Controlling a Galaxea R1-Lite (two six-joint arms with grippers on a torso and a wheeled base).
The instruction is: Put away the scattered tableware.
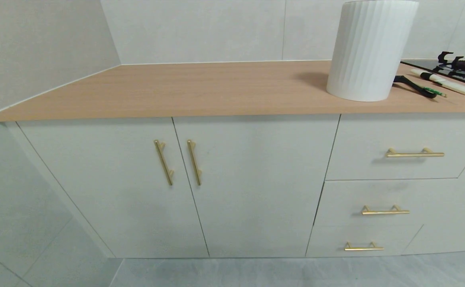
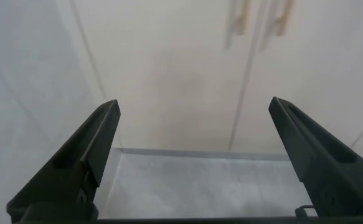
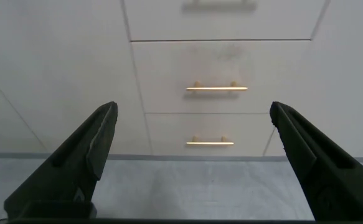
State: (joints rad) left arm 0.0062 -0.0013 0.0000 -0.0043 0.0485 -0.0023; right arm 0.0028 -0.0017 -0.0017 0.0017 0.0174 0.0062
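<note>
On the wooden tabletop, toward the robot's right, stands a tall white ribbed container, upright. Just beside its base on the right lies a black utensil, flat on the wood, with a thin green-tipped bit at its outer end (whether that is part of the same piece I cannot tell). A long pale utensil lies a little farther right, slanting along the edge of the stove in the far right corner. Below the tabletop a pair of cabinet doors is shut, their two gold door handles standing close together at the seam. To the right of them are three stacked drawers, all closed, each with a horizontal gold bar. The left claw is released, its two dark fingers spread wide with nothing between them, and it faces the lower part of the cabinet doors and the grey floor. The right claw is likewise spread wide and empty, pointed at the drawer fronts, where the lower two gold bars show between its fingers.
</note>
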